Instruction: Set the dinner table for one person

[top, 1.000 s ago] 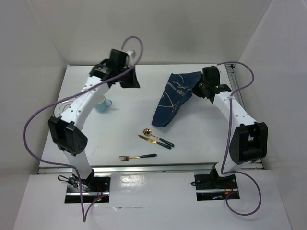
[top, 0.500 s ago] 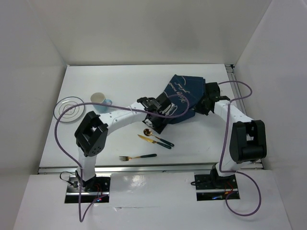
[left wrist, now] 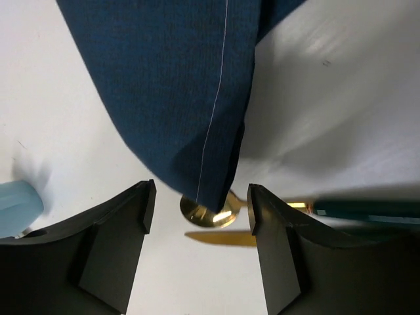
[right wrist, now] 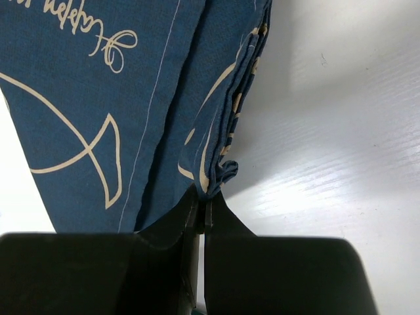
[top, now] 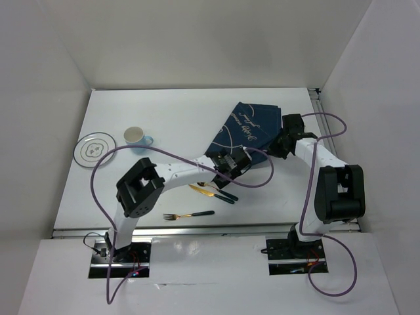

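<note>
The left gripper hangs wide open over the near corner of the placemat, one finger on each side of the cloth tip, and holds nothing. The right gripper is pinched shut on the placemat's right edge, where the cloth is bunched into folds.

The main risk, as I judge it, sits right under that near corner. The gold bowl of the spoon peeks out from beneath the tip, with the knife just beside it. If the left jaws close low, they may catch the spoon along with the cloth, or miss the thin hem altogether. Pulling the placemat flat may also sweep this cutlery aside. The bunched right edge could leave the cloth creased or doubled over once it is spread.

The table is a big flat white top with a metal rail on its edge. It lies under the placemat and reaches well beyond it on every side. The fork lies nearer the arms than the placemat; the cup and plate stand well off to its left.
</note>
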`<state>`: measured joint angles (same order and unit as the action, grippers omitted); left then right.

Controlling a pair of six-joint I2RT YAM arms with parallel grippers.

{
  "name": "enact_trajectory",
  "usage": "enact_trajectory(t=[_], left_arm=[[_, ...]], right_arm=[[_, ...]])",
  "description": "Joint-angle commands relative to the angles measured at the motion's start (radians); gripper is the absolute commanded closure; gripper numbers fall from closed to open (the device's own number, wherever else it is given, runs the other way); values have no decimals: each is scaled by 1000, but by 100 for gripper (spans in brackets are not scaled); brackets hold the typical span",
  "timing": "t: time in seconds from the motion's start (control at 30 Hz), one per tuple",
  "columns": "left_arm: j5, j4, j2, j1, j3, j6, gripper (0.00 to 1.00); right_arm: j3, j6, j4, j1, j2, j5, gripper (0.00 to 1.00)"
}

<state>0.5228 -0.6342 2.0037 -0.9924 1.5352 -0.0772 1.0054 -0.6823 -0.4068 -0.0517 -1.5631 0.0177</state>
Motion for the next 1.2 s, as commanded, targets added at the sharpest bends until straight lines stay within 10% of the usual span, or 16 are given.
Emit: enact_trajectory(t=[0.0, 0.37, 0.5, 0.77, 0.93, 1.17], left_arm=[[98, 11, 69, -6, 51, 33, 26], [174, -33, 133, -6, 126, 24, 37], [209, -99, 133, -6, 187, -25, 100], [-100, -234, 23, 156, 420, -125, 100], [-455, -248, -95, 464, 540, -294, 100], [-935, -59, -253, 748, 182, -524, 100]], right_arm=[[-4, 12, 33, 16, 9, 5, 100], [-4, 12, 33, 26, 9, 14, 100], [-4, 21, 33, 26, 18, 14, 100], [29, 39, 14, 35, 18, 5, 100], [87, 50, -15, 44, 47, -19, 100], [41, 52, -33, 53, 143, -28, 100]])
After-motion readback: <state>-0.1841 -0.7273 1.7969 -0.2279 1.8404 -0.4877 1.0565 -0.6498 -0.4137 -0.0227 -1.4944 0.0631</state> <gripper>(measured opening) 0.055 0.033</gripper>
